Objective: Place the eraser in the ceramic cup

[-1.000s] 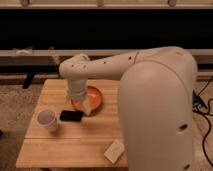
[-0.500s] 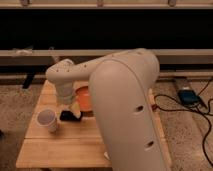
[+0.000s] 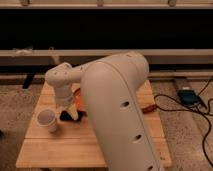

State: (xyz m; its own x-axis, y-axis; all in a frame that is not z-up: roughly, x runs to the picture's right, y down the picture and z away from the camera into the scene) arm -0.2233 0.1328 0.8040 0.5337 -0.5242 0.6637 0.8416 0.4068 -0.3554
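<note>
Found the pincer (image 3: 70,112) down low, just right of the ceramic cup (image 3: 47,120), at the end of a white arm (image 3: 115,110) whose bulky near link blocked much of the view. Could not tell whether open, closed or gripping anything.

Saw the eraser (image 3: 64,116) as a small dark patch right at the pincer's tip, just right of the cup and parted from it by a thin strip of wood. Could not tell whether lying on the surface or raised off it, nor whether touched by the pincer.

Noted the cup upright, white, mouth up, with only its pale inside showing. Spotted an orange bowl (image 3: 79,98) right of the cup and farther back, mostly hidden behind the arm's near link; could not make out any contents.

Took the surface (image 3: 45,150) for a light wooden tabletop of planks, with the cup near its left edge.

Made out speckled floor (image 3: 15,110) left of the cup and again far to its right. Noticed there, well to the right of the cup, a small dark box (image 3: 186,95) on the floor with black cables (image 3: 205,137) trailing from it. Behind the cup, across the whole width, saw a pale horizontal rail (image 3: 165,55) against a dark backdrop (image 3: 100,30).
</note>
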